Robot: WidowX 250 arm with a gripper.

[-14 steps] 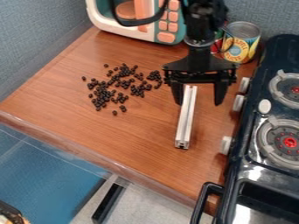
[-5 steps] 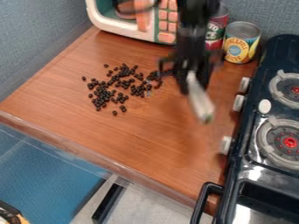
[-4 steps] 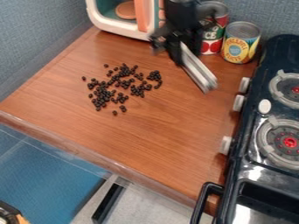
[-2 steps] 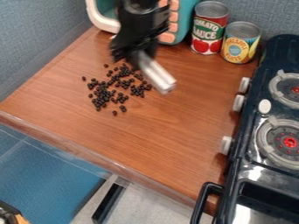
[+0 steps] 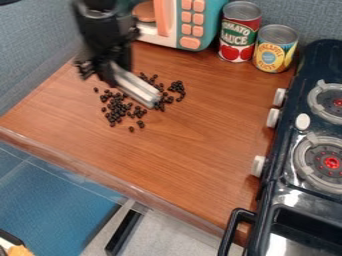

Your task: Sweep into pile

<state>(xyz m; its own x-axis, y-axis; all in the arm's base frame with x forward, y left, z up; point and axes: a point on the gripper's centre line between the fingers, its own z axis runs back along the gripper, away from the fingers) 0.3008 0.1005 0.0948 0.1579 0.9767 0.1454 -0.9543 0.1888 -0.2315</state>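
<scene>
Camera seat: above the tabletop (image 5: 187,165), close
Facing: slantwise down
Frame top: toy microwave (image 5: 190,25)
Frame right: stove (image 5: 294,200)

Beans (image 5: 118,109): small, dark, rounded; loose and scattered in an uneven patch on the wood-grain counter (image 5: 194,145), denser in clumps, with strays at the margins. Bar (image 5: 136,88): straight, silvery, grooved lengthwise; slanted from upper left to lower right across the patch, hiding some beans. Contact with beans or counter: none.
</scene>
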